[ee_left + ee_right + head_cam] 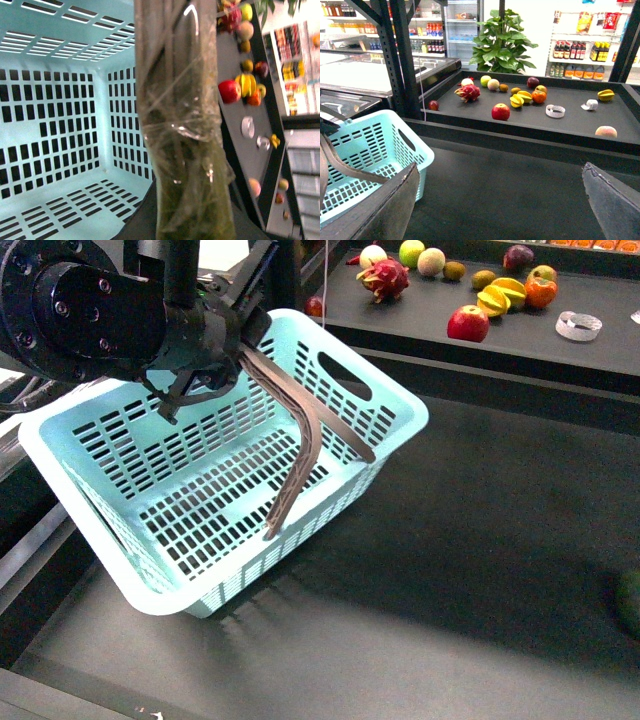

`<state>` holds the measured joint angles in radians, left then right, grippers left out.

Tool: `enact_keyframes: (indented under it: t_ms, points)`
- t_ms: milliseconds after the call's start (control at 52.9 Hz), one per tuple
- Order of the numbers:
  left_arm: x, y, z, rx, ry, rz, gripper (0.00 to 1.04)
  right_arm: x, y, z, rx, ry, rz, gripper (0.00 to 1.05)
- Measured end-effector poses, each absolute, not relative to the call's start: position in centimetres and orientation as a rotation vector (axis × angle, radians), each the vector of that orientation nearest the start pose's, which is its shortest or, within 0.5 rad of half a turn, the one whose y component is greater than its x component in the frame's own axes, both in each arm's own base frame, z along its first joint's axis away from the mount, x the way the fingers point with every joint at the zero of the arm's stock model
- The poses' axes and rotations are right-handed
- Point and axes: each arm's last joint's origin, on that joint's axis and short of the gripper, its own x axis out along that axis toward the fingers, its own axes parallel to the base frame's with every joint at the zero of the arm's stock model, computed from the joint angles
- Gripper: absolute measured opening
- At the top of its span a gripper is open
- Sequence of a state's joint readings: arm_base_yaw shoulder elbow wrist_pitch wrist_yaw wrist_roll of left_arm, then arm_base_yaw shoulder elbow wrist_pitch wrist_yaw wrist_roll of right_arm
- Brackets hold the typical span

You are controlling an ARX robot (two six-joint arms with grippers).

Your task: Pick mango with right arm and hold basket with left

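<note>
Gripping basket [395, 405] handle [305, 430], left end effector [205, 365] apparently clamped; right end effector [500, 170] spread.

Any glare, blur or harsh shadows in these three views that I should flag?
Front view: sharp, the basket casts a soft shadow on the dark surface. Left wrist view: the taped handle is close and out of focus, with glare on its tape; fruit behind is blurred. Right wrist view: fruit shelf sharp, the fingers of the right hand soft at the frame edge.

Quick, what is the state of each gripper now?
Left gripper: closed on the basket handle.
Right gripper: open, holding nothing.
</note>
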<state>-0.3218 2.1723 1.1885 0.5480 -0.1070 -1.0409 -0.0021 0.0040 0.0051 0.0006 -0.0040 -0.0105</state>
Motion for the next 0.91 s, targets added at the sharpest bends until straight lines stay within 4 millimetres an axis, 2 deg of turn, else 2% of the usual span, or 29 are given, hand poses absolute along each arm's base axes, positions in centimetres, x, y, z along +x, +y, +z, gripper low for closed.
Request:
enact_keyframes:
  t_ms: [340,605,907]
  points:
    - [37.4,-16.8,14.5,-0.659,0.464,-0.325,0.07,9.8,0.0,16.5,-0.010,-0.002,0.002,0.97]
    - [34.8,-18.7,14.1,-0.453,0.417,-0.432,0.07,9.8,0.0,16.5,-0.010,-0.002,0.002,0.97]
    - [32.9,-21.2,15.5,-0.415,0.365,-0.565,0.07,9.8,0.0,16.5,-0.010,-0.002,0.002,0.97]
